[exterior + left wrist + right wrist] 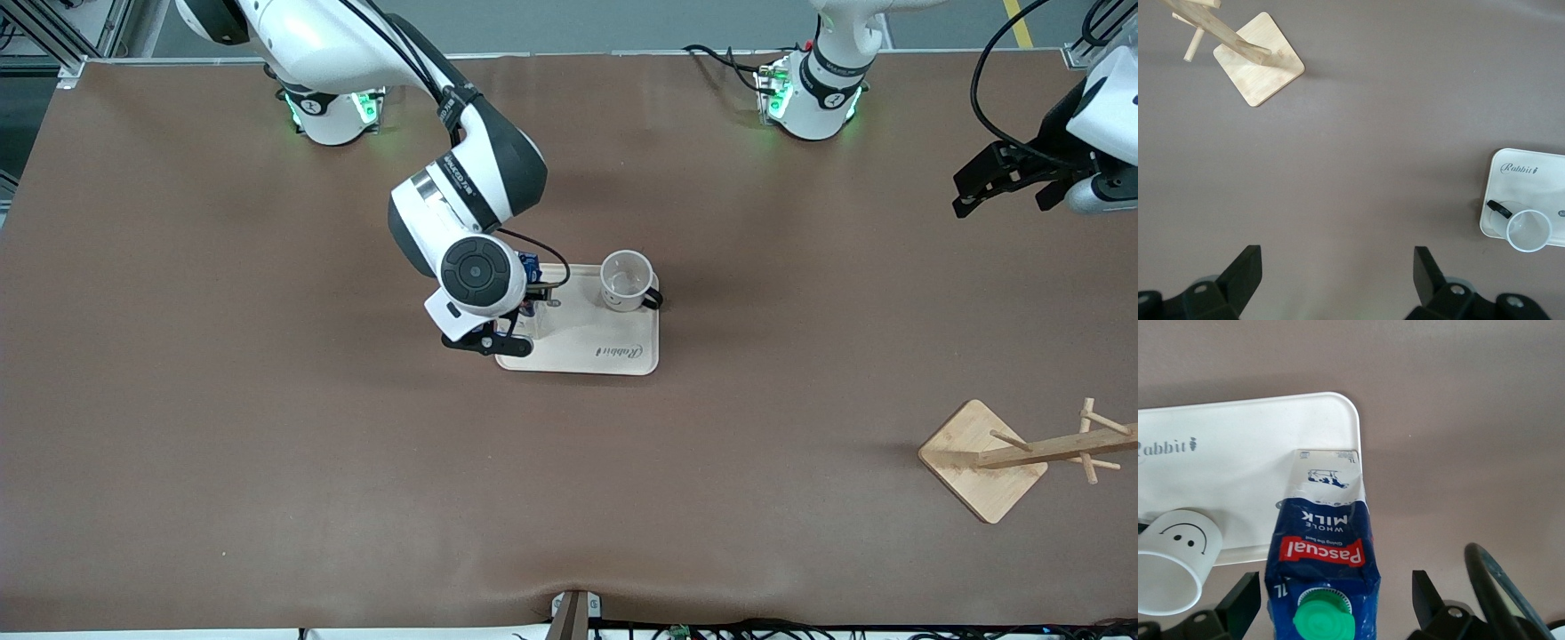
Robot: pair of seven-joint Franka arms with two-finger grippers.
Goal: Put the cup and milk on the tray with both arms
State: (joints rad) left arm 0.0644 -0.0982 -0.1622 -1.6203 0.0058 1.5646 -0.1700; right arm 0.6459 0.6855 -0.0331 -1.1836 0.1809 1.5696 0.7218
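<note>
The cream tray [613,347] lies mid-table. The white smiley cup [627,280] stands upright on its corner farther from the front camera, toward the left arm's end. The blue milk carton [530,267] stands upright on the tray's edge toward the right arm's end. My right gripper [507,324] is open around the carton's top. In the right wrist view the carton [1321,540] sits between the fingers [1238,603] with gaps on both sides of it, and the cup [1171,573] and tray [1238,467] show too. My left gripper [1000,200] is open and empty, raised over the left arm's end of the table.
A wooden peg rack on a square base [982,458] stands near the front camera at the left arm's end. It also shows in the left wrist view [1258,67], with the tray [1528,180] and cup [1528,230] at that view's edge.
</note>
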